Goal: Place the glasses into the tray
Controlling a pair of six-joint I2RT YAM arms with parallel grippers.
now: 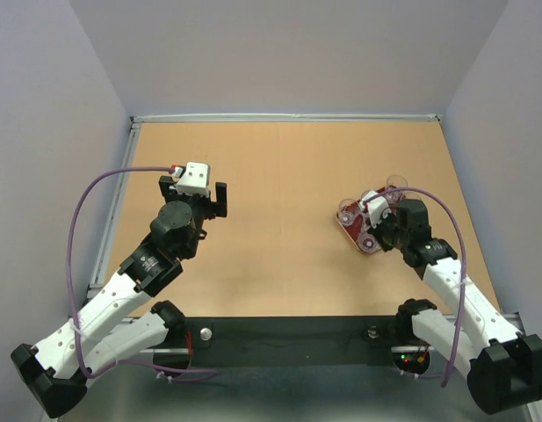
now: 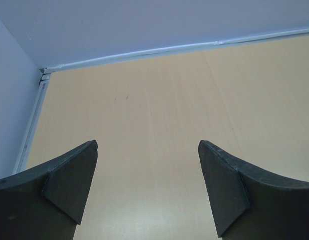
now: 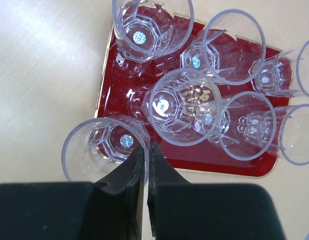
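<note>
Right gripper (image 3: 146, 146) is pinched fully closed, fingertips together. It hangs right at the rim of the nearest glass (image 3: 101, 150), and I can't tell from here whether it touches that rim. Under it the tray (image 3: 110, 95) lies flat on the table (image 1: 279, 167). Its long axis runs side to side across my right wrist view, with a short end to the left. All seven of the glasses (image 3: 184, 107) stand upright with mouths up, so I'm looking straight down their long axes to the faceted bases. As far as I can see, every base sits over the red. One glass stands just left of the gold emblem (image 3: 200, 94) at the centre, and two at the right are cut off by the frame edge. From overhead, the tray sits on the right side of the table, turned askew to its edges and mostly hidden under the wrist. Left gripper (image 2: 148, 145) is well apart on the left half, pointing at the far wall. Its jaws are spread wide, and only tabletop and wall show between them.
</note>
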